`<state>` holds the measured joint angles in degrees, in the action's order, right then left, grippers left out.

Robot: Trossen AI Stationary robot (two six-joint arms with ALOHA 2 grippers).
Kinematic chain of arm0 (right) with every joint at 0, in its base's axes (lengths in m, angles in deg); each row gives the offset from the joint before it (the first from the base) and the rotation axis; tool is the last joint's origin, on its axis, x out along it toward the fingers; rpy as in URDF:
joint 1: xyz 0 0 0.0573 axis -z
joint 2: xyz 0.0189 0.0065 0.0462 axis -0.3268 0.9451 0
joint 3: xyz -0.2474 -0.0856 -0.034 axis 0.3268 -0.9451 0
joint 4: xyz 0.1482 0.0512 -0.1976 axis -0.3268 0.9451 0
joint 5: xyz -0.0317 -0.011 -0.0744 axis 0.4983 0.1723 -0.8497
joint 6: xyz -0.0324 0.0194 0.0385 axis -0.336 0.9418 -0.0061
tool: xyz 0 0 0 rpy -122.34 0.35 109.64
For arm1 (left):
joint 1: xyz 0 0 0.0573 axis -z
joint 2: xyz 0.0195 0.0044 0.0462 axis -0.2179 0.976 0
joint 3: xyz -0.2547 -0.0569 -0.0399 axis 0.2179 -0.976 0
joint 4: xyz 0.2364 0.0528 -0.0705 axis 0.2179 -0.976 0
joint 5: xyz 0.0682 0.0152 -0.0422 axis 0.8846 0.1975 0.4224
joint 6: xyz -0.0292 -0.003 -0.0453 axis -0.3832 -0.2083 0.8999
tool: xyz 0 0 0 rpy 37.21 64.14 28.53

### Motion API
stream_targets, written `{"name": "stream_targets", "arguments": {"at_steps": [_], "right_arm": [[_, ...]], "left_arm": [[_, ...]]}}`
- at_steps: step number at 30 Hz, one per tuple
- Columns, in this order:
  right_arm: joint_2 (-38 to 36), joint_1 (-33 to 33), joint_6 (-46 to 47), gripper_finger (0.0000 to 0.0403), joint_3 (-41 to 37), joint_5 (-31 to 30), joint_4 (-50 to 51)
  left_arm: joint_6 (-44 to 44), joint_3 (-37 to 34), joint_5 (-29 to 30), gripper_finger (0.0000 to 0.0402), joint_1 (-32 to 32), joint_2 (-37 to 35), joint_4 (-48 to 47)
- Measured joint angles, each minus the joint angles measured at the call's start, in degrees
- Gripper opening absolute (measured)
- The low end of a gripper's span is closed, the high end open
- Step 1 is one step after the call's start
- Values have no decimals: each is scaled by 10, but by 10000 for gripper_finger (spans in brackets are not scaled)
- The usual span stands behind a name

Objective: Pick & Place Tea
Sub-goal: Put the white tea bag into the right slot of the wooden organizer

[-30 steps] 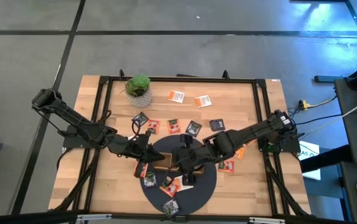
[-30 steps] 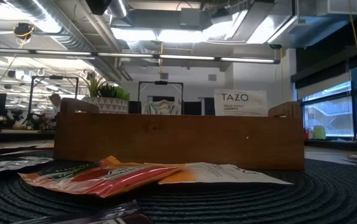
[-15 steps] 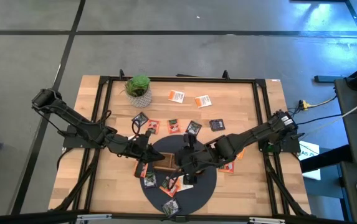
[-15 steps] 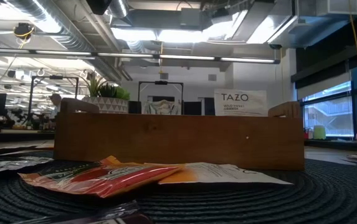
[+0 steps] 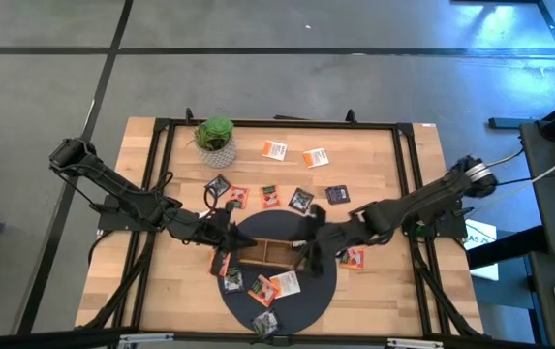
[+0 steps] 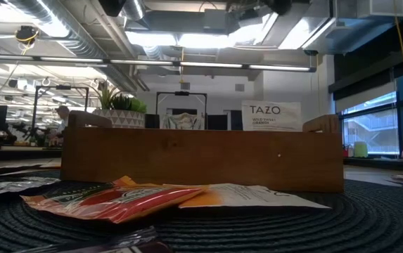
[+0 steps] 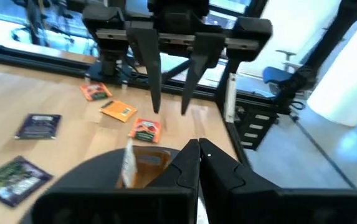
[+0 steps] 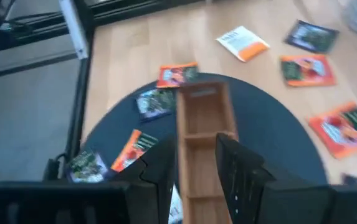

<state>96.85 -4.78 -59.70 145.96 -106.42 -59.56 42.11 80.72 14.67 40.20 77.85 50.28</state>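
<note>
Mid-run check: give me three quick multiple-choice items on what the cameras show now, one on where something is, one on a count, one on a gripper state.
1. Where does the wooden tray stand?
A. On bare wood beside the plant
B. On the dark round mat
C. On the floor

2. How many white-orange packets lie on the wood level with the potted plant?
A. One
B. Four
C. Two

3. What state is the right gripper in?
A. Open, nothing between its fingers
B. Shut on a packet
C. Shut on the plant

Answers:
1 B, the high view shows the tray wholly on the mat.
2 C, two lie side by side, the second at.
3 A, the left wrist view shows its two fingers apart, with nothing between them.
</note>
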Motion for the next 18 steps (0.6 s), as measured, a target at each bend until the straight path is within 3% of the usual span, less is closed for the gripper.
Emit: {"name": "stream_targets", "arguments": {"at_steps": [6, 13, 18], "right_arm": [[-96, -10, 59, 116, -99, -55, -36], [-179, -38, 78, 116, -216, -69, -190], [-189, -52, 149, 116, -267, -67, -244]], "left_arm": [[-2, 0, 19, 6, -1, 0, 0], [-1, 0, 16, 8, -1, 0, 0], [3, 0, -56, 3, -1, 2, 6]]}}
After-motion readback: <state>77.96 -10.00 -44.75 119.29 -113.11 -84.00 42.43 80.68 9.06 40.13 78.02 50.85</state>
